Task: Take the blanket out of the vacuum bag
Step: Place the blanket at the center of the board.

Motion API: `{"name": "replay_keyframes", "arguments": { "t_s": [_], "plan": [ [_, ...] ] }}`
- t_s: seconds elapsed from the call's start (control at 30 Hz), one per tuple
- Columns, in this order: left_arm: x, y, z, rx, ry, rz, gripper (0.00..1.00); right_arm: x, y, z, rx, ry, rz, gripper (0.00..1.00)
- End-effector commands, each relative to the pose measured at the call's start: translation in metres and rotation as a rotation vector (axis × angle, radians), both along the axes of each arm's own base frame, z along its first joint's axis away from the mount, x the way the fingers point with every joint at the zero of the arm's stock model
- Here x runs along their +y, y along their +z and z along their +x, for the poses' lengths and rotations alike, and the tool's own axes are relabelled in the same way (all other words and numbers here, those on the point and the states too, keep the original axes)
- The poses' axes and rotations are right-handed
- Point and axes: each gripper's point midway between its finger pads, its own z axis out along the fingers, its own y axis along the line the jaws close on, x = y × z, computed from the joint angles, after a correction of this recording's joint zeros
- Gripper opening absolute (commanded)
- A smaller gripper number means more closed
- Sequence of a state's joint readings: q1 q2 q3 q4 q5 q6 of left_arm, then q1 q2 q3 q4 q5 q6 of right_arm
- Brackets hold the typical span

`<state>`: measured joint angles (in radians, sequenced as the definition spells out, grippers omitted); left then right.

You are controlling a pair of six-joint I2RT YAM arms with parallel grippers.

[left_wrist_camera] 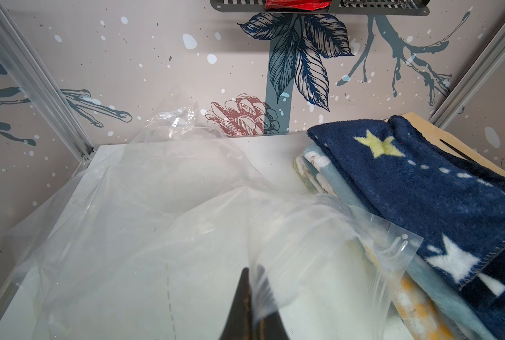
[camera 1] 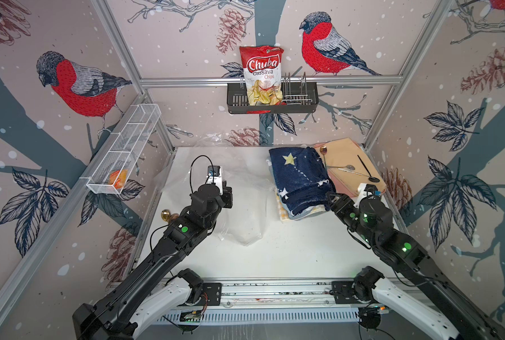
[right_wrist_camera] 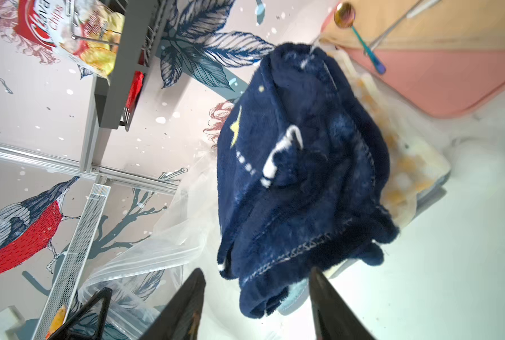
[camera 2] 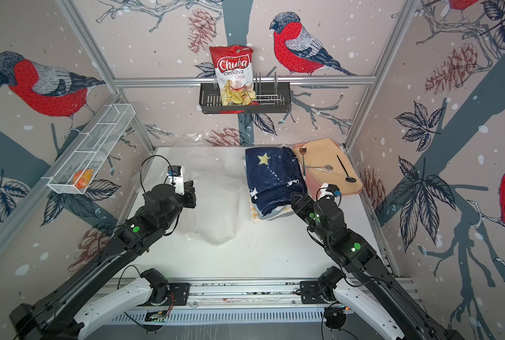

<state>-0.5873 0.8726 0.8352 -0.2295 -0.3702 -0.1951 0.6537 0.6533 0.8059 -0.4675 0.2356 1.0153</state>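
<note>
The blanket (camera 1: 301, 176) lies folded on a cloth pile (camera 1: 288, 214), out of the bag (camera 1: 245, 217), long side running away from the nearer right tool (right_wrist_camera: 256, 273), whose jaws stand apart and empty, while the left tool (left_wrist_camera: 252, 282) pinches the bag's plastic.

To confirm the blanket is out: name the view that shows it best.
A top view: the whole blanket lies beside the bag, outside it. The left wrist view crops it at the frame edge; the right wrist view shows it close but blurred.
</note>
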Motion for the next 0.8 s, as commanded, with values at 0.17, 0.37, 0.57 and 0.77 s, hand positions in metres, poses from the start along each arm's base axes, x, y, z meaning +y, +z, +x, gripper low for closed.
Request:
{"name": "replay_keyframes", "arguments": {
  "t_s": [0.17, 0.37, 0.57, 0.77],
  "plan": [
    [0.009, 0.015, 0.001, -0.049, 0.050, -0.012, 0.06, 0.076, 0.000, 0.016, 0.000, 0.318, -0.402, 0.48],
    [0.037, 0.023, -0.002, -0.093, 0.187, 0.003, 0.01, 0.135, -0.032, 0.040, 0.020, 0.427, -0.836, 0.49],
    [0.033, 0.018, 0.001, -0.077, 0.170, 0.014, 0.00, 0.123, -0.078, 0.066, 0.135, 0.343, -1.135, 0.57],
    [0.029, 0.016, 0.002, -0.075, 0.153, 0.016, 0.01, 0.123, -0.113, 0.054, 0.180, 0.408, -1.196, 0.72]
  ]
}}
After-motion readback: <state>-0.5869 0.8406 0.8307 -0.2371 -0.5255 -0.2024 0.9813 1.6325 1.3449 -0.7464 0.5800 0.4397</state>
